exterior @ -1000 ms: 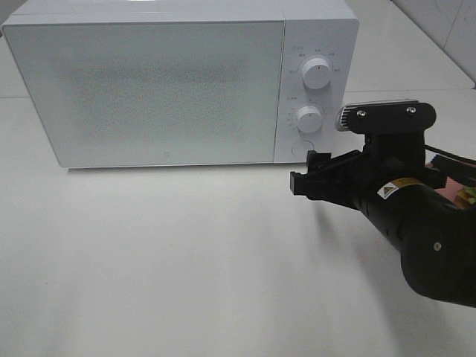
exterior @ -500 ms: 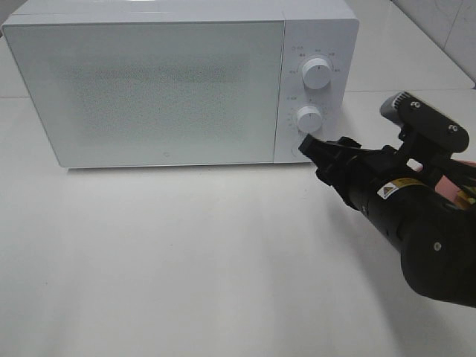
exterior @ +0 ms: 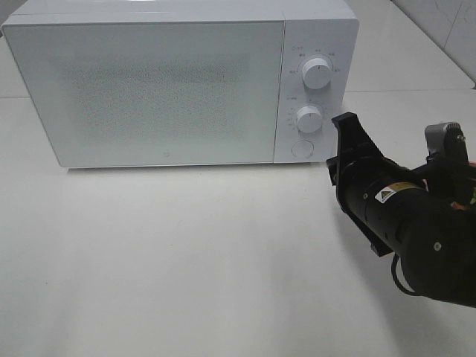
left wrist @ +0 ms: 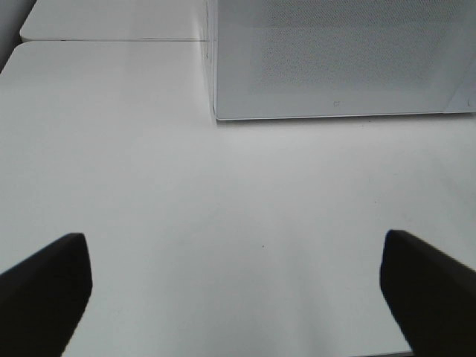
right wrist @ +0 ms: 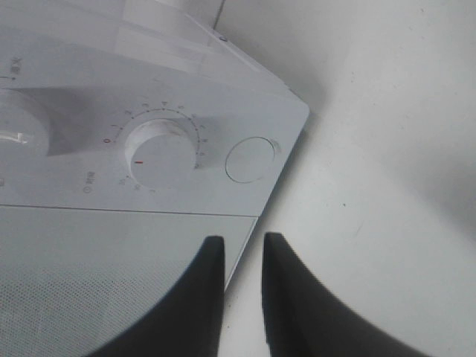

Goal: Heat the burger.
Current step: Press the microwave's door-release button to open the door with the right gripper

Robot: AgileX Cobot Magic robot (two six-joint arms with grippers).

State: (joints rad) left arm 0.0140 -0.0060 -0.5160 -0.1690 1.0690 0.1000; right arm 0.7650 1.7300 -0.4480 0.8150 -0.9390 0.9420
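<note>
The burger is mostly hidden behind my right arm, with a bit showing at the right edge of the head view. A white microwave [exterior: 149, 89] stands at the back of the table with its door closed. My right gripper [exterior: 346, 126] is rolled on its side just right of the control panel, tips near the round door button [exterior: 302, 148]. In the right wrist view its fingers [right wrist: 243, 239] are almost together, with a thin slit and nothing between them, pointing below the button [right wrist: 251, 159] and the lower dial [right wrist: 162, 152]. My left gripper [left wrist: 238, 297] hangs open over bare table in front of the microwave [left wrist: 335, 59].
The upper dial [exterior: 317, 73] and lower dial [exterior: 309, 118] sit above the button on the microwave's panel. The right arm's black body [exterior: 416, 230] fills the right side of the white table [exterior: 186, 260]. A tiled wall rises at the back right.
The right gripper has rolled about a quarter turn, closed from wide to nearly together, and shifted right beside the control panel. The left gripper has not changed.
</note>
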